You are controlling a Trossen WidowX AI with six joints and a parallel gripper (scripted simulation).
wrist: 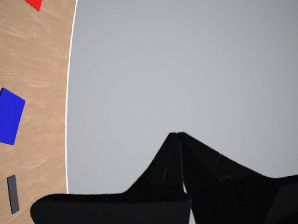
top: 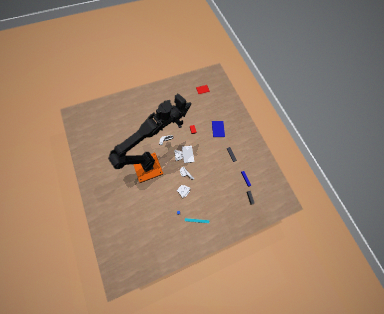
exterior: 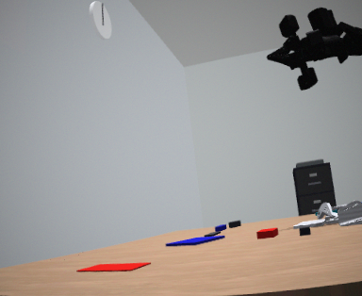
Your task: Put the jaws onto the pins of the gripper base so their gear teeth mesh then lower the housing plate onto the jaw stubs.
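My gripper (top: 189,107) (exterior: 270,57) (wrist: 176,139) is shut and empty, high above the table. Below it lie separate white parts. One jaw-like curved piece (top: 167,139) lies nearest the arm's shadow side, and another elongated jaw-like piece (top: 187,173) lies further down the top view. Between them a pale rectangular plate (top: 188,154) lies beside a small white part (top: 178,155). A further squarish white part (top: 183,191) lies apart. Which of these is the gripper base or the housing plate is too small to tell. In the exterior view the white parts (exterior: 353,214) overlap at the right edge.
A red block (top: 193,129) (exterior: 267,233), a blue sheet (top: 218,129) (exterior: 196,240) (wrist: 10,117) and a red sheet (top: 203,89) (exterior: 113,267) lie beyond the parts. Dark bars (top: 231,154) (top: 250,197), a blue bar (top: 246,178) and a cyan bar (top: 197,220) lie further off.
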